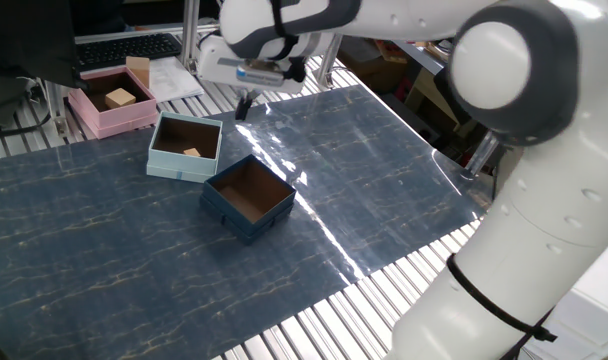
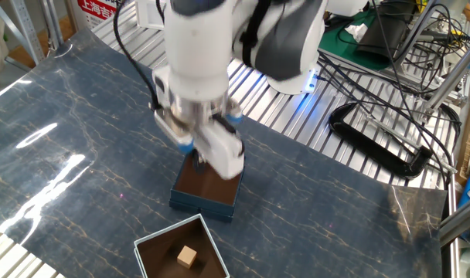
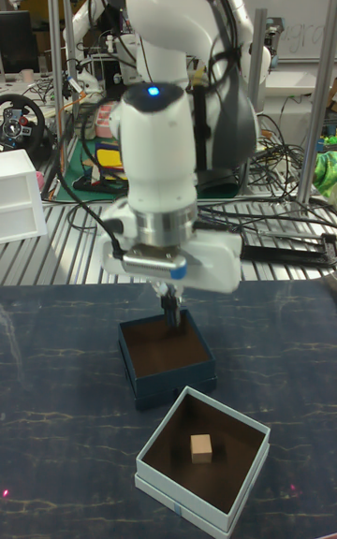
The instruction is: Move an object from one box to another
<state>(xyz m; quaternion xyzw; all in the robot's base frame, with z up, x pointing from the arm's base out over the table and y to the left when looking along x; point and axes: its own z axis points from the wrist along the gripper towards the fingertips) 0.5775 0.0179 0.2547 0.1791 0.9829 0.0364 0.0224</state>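
The object, a small tan cube (image 1: pixel 191 152) (image 2: pixel 188 256) (image 3: pixel 201 448), lies inside the light-blue box (image 1: pixel 179 168) (image 2: pixel 167 232) (image 3: pixel 178 502). Right beside that box stands the dark navy box (image 1: pixel 239 222) (image 2: pixel 200 205) (image 3: pixel 173 389), with only its brown inside showing. My gripper (image 1: pixel 244 105) (image 2: pixel 198 161) (image 3: pixel 171 314) hangs in the air with its thin dark fingers pointing down. In the tall fixed view it lines up with the navy box's far edge. The fingers look pressed together with nothing between them, well apart from the cube.
A pink box (image 1: pixel 124 122) holding a larger tan block (image 1: pixel 119 98) sits at the back left, just off the blue marbled mat (image 1: pixel 384 170). A keyboard (image 1: pixel 124 48) lies behind it. Metal slats border the mat, and cables (image 2: pixel 389 147) lie to one side.
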